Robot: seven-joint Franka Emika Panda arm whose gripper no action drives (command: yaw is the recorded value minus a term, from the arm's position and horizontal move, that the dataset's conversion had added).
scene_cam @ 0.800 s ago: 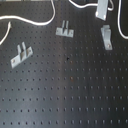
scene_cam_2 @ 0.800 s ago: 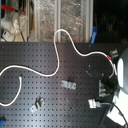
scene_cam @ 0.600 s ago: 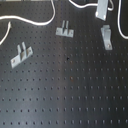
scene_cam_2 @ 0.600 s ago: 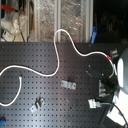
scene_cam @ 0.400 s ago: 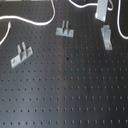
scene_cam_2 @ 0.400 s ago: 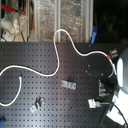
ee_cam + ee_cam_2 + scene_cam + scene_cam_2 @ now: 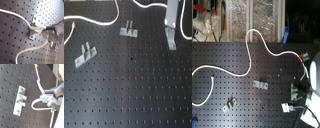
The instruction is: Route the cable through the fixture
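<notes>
Black perforated board (image 7: 237, 90), white cable (image 7: 37, 29) clamped in tool (image 7: 48, 29), lying over fixture (image 7: 32, 31) fork.

Arm (image 7: 313, 75): white, rounded casing. Pincer (image 7: 48, 99): grey metal blocks with a screw head; silvery fingers (image 7: 53, 45) in both wrist views.

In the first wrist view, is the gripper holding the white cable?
Yes: in the first wrist view the gripper is shut on the cable, beside a grey bracket.
</notes>
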